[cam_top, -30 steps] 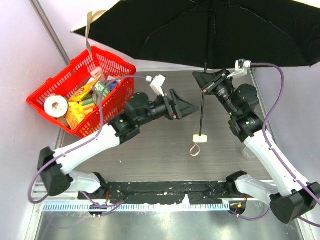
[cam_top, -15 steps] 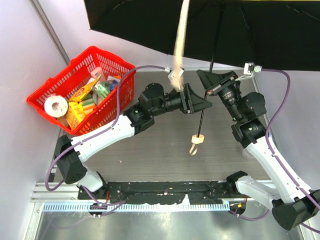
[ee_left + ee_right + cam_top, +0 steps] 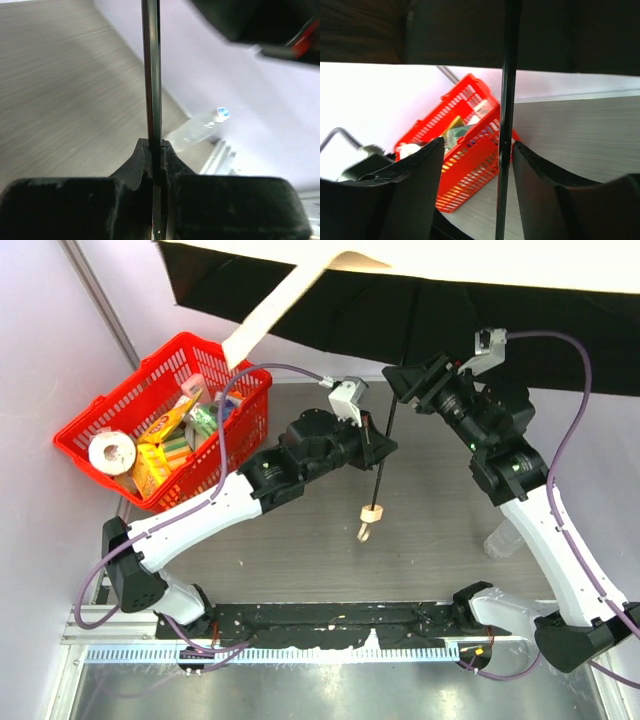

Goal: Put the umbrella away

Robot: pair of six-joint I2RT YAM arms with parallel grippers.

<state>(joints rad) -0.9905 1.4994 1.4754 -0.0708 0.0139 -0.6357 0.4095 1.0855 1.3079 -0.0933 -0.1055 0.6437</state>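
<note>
Grey table (image 3: 300, 540) carries red basket (image 3: 250, 412), clear bottle (image 3: 501, 540).

umbrella (image 3: 470, 310): canopy cut off by the top edge of the overhead view. shaft (image 3: 151, 75): runs out past the top edge in both wrist views. right of the shaft, a clear bottle (image 3: 200, 131) and a dark shape (image 3: 260, 22), both blurred. left of the shaft, red basket (image 3: 465, 175), contents indistinct.

Umbrella (image 3: 450, 310) black beneath with beige top fabric, tan handle (image 3: 372, 514), red lattice basket (image 3: 250, 410), grey streaked table (image 3: 420, 540), white arms (image 3: 557, 540), purple cables (image 3: 588, 390)
</note>
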